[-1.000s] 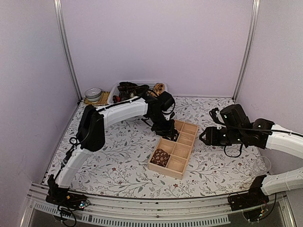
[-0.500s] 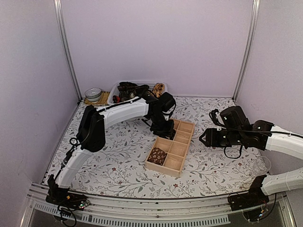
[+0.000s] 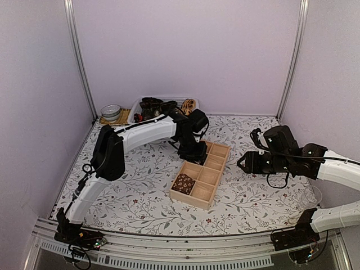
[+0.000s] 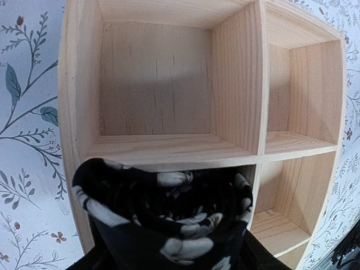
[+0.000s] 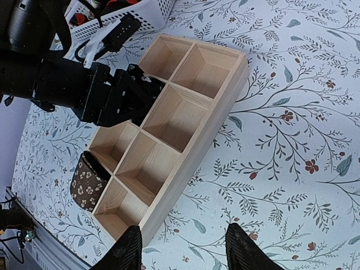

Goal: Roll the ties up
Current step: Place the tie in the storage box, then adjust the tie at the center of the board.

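A rolled black tie (image 4: 169, 214) with pale flower specks fills the bottom of the left wrist view, at the edge of a compartment of the wooden divided box (image 4: 169, 151). My left gripper (image 3: 194, 153) hangs over the box's far-left part, and the roll hides its fingers, so I cannot make out whether they still grip it. A rolled brown patterned tie (image 3: 184, 183) stands in a near-left compartment and also shows as the brown tie (image 5: 90, 183) in the right wrist view. My right gripper (image 5: 183, 253) is open and empty, just right of the box (image 5: 211, 132).
A white basket (image 3: 135, 112) with more dark ties stands at the back wall. Left of it a stack of bowls rests on a mat. A clear cup (image 3: 311, 197) stands near the right arm's base.
The wooden box has slid a little to the left with the left gripper over it. The right arm has barely moved.
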